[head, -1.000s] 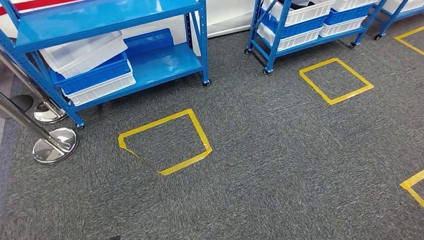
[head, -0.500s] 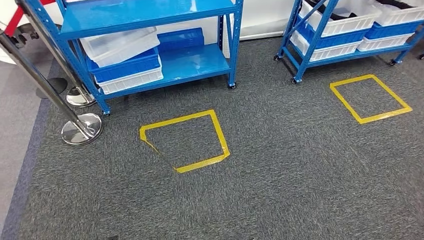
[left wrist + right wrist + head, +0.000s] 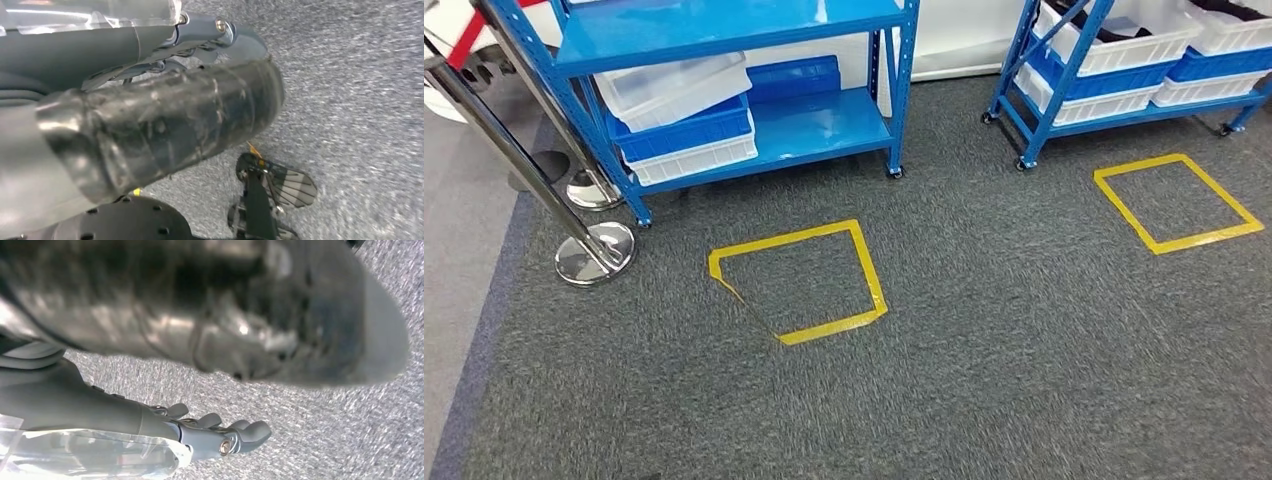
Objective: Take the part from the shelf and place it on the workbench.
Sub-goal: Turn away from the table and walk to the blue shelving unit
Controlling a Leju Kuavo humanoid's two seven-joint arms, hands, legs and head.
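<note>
Two hands: both are hung low at the robot's sides over the carpet, since nothing is carried yet.
Left hand (image 3: pixel 165 100): nothing is seen in it; the thick thumb is laid across the darker fingers, and whether they are spread or pressed together cannot be told.
Right hand (image 3: pixel 100 410): nothing is held; its fingers (image 3: pixel 250 432) are lightly curled and kept apart from the thumb, with bare carpet seen between.
Carpet (image 3: pixel 984 380): grey, and marked with a yellow tape square (image 3: pixel 799 280) just before the near shelf, judged to be a standing mark for reaching in.
Near shelf (image 3: pixel 724 25): blue, on castors; stacked white and blue bins (image 3: pixel 689 130) are kept on its lower deck, within a low reach.
Second shelf (image 3: pixel 1034 90): set off to the right, with its own tape square (image 3: pixel 1179 203) in front and bins (image 3: pixel 1114 50) holding something dark.
Part: it cannot be made out; it is judged to lie in one of the shelf bins, which one cannot be told.
Posts (image 3: pixel 594 255): two chrome barrier posts are stood beside the near shelf's left end.
Stage: the approach is judged under way; the pick is not yet begun.
</note>
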